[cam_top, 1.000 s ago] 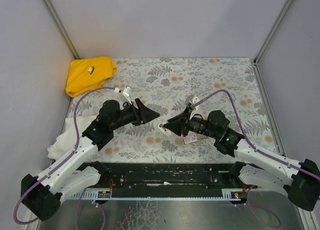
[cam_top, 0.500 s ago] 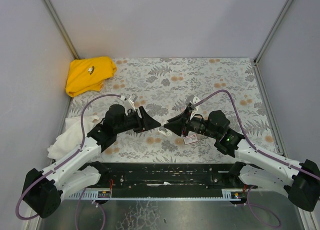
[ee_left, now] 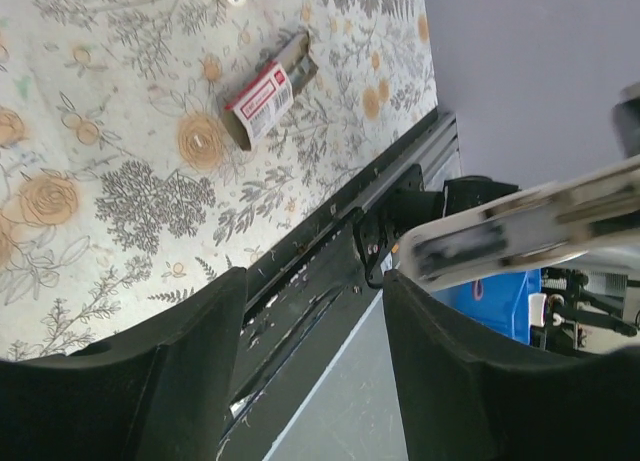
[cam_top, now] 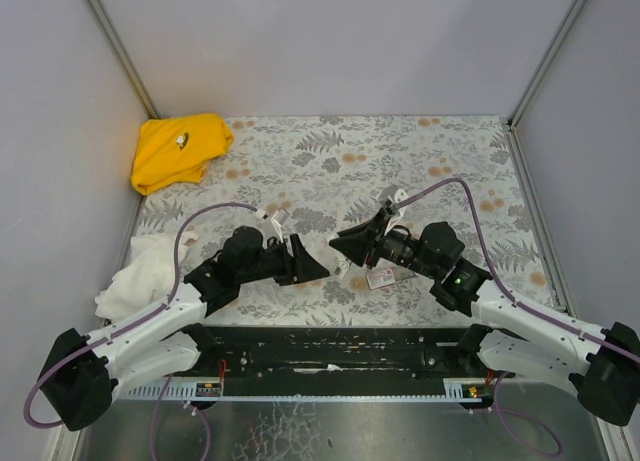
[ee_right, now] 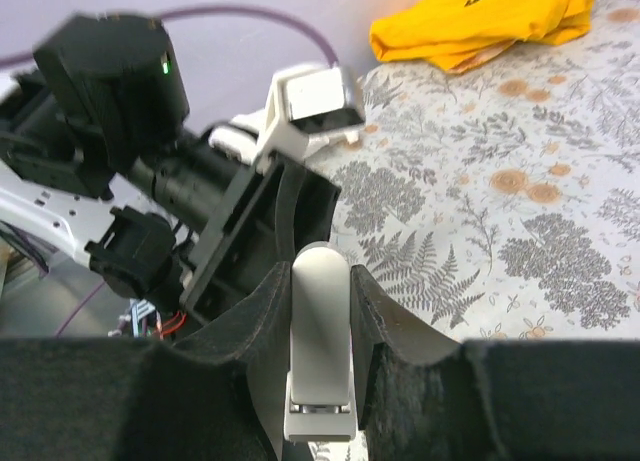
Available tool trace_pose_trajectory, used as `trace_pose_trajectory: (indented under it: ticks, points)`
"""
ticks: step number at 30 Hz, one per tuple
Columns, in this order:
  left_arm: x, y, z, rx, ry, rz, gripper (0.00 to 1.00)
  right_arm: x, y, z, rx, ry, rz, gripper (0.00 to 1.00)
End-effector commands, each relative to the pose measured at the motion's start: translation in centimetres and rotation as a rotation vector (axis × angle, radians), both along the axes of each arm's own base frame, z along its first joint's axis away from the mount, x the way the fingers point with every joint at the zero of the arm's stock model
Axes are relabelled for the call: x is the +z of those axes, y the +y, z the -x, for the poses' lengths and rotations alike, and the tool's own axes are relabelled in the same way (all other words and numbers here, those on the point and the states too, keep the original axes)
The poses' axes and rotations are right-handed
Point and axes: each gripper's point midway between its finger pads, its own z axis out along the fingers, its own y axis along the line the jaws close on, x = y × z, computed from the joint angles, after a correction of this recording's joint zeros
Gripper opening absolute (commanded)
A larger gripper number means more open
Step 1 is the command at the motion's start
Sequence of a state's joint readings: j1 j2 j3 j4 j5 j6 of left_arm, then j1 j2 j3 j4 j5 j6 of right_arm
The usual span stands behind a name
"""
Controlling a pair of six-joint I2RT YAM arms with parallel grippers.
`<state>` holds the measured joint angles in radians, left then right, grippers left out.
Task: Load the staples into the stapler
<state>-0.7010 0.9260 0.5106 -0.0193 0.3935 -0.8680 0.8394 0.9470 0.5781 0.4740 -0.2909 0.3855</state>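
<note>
R gripper (ee_right: pixel 318 281) clamped on stapler (ee_right: pixel 320 351). L gripper (ee_left: pixel 312 286) fingers wide, empty. Risk: tips close, cd clash, knock stapler askew. Staple box (ee_left: pixel 263 103) lay apart, near R arm.

The table (cam_top: pixel 420 151) is covered by a pale mat printed with grey ferns and orange flowers. A crumpled yellow cloth (cam_top: pixel 180 149) lies in its far left corner. A rumpled white cloth (cam_top: pixel 135 281) lies at the left edge, nearer. Right of centre and toward the near side, a small flat box (cam_top: pixel 381 278) with a red-and-white label lies flat on the mat, its grey inner tray showing at one end. A black rail (cam_top: pixel 330 346) runs along the mat's near edge.
</note>
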Motion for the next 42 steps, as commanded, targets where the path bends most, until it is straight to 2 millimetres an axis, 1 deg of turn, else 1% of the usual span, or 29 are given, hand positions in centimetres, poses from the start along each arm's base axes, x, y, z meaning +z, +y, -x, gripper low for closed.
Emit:
trace_pose_trajectory:
  ticks: [1, 5, 7, 8, 10, 11, 13, 14, 16, 17, 19, 21, 23, 24, 26, 29, 31, 32, 34, 36, 39, 42]
  points:
    - [1.0, -1.3, 0.7, -0.018, -0.041, 0.093, 0.55, 4.6, -1.0, -1.0, -0.087, -0.077, -0.162, 0.00]
    - [1.1, -2.1, 1.5, -0.031, -0.047, 0.127, 0.55, 4.3, -1.3, -1.2, -0.106, -0.064, -0.182, 0.00]
    - [0.5, -1.8, 1.6, -0.024, -0.051, 0.097, 0.55, 4.3, -1.4, -1.2, -0.111, -0.066, -0.187, 0.00]
    - [-0.2, -1.2, 1.3, 0.005, -0.049, 0.055, 0.55, 4.5, -1.4, -1.2, -0.110, -0.070, -0.192, 0.00]
    - [-0.5, 0.8, 0.4, 0.100, -0.084, -0.019, 0.57, 4.6, -1.5, -1.1, -0.109, -0.070, -0.191, 0.00]
    - [-0.5, 1.9, -0.4, 0.162, -0.115, -0.060, 0.61, 4.7, -1.5, -1.0, -0.105, -0.072, -0.193, 0.00]
    - [1.0, 3.6, -0.9, 0.219, -0.192, -0.084, 0.68, 4.8, -1.4, -0.8, -0.092, -0.074, -0.197, 0.00]
    - [2.0, 4.1, -1.0, 0.233, -0.235, -0.082, 0.73, 4.8, -1.3, -0.6, -0.082, -0.073, -0.199, 0.00]
    - [4.7, 4.4, -0.8, 0.213, -0.331, -0.050, 0.81, 5.2, -1.0, -0.1, -0.049, -0.068, -0.210, 0.00]
    - [5.9, 4.2, -0.4, 0.179, -0.376, -0.027, 0.86, 5.3, -0.7, 0.1, -0.029, -0.057, -0.216, 0.00]
    - [8.2, 2.9, 0.7, 0.074, -0.453, 0.040, 0.93, 6.1, -0.3, 0.8, 0.017, -0.034, -0.238, 0.00]
    - [10.5, 1.1, 2.3, -0.054, -0.499, 0.138, 0.97, 7.1, 0.1, 1.6, 0.067, -0.010, -0.259, 0.00]
    - [12.4, -0.3, 3.7, -0.153, -0.525, 0.239, 1.00, 8.2, 0.3, 2.5, 0.113, 0.005, -0.283, 0.00]
    - [13.0, -0.8, 4.1, -0.184, -0.533, 0.272, 1.00, 8.7, 0.3, 3.0, 0.138, 0.011, -0.293, 0.00]
    - [14.1, -1.5, 4.6, -0.230, -0.561, 0.323, 1.00, 9.6, 0.3, 3.7, 0.173, 0.016, -0.313, 0.00]
    - [14.6, -2.3, 4.7, -0.259, -0.571, 0.339, 1.00, 10.6, 0.3, 4.4, 0.215, 0.024, -0.339, 0.00]
    - [15.1, -2.6, 4.9, -0.271, -0.574, 0.355, 1.00, 10.8, 0.5, 4.8, 0.240, 0.028, -0.341, 0.00]
    - [15.3, -2.7, 5.0, -0.273, -0.574, 0.367, 0.98, 10.9, 0.6, 4.9, 0.251, 0.032, -0.340, 0.00]
    - [15.8, -2.7, 5.1, -0.272, -0.576, 0.393, 0.91, 10.9, 0.8, 5.1, 0.269, 0.039, -0.341, 0.00]
    - [16.1, -2.7, 5.3, -0.271, -0.569, 0.413, 0.82, 10.9, 1.0, 5.2, 0.283, 0.046, -0.347, 0.00]
    - [15.6, -2.8, 5.5, -0.274, -0.555, 0.410, 0.71, 11.0, 1.1, 5.2, 0.291, 0.050, -0.354, 0.00]
    - [15.1, -2.8, 5.5, -0.277, -0.539, 0.399, 0.57, 10.8, 1.2, 5.1, 0.289, 0.056, -0.351, 0.00]
